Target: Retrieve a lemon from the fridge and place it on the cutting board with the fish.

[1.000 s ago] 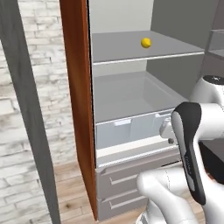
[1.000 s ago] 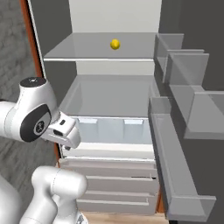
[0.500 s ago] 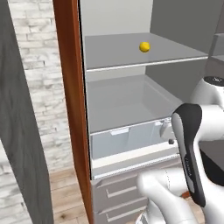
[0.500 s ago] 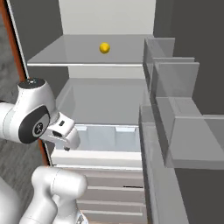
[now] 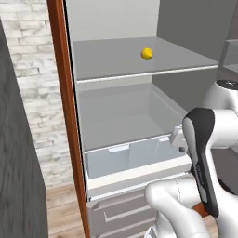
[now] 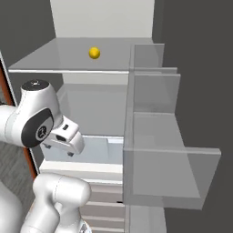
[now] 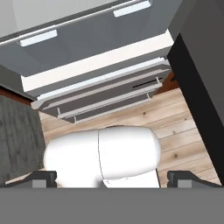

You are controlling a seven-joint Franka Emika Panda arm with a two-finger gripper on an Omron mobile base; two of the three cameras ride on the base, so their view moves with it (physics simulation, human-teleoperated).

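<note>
The fridge [image 5: 107, 18] stands open in front of me, its pale grey inside showing in both base views [image 6: 100, 18]. The small yellow lemon [image 5: 147, 54] lies alone on the upper shelf, about midway back [image 6: 94, 53]. My gripper [image 7: 113, 178] is open, with nothing between its fingertips [image 7: 43, 177]. It points down at the fridge's lower drawers [image 7: 100, 94] and the wooden floor, well below the lemon. My hand [image 6: 66, 139] hangs in front of the clear crisper bin [image 5: 130, 153]. The cutting board and the fish are out of view.
The open fridge door with its clear shelf bins [image 6: 154, 136] juts out close on the right. A reddish-brown cabinet side [image 5: 65, 102] and a brick wall [image 5: 32, 69] flank the fridge on the left. A dark panel [image 5: 18, 162] stands at the near left.
The whole scene has slid left and grown larger in both base views, so the camera has moved with the base. The arm's pose and the open gripper look unchanged.
</note>
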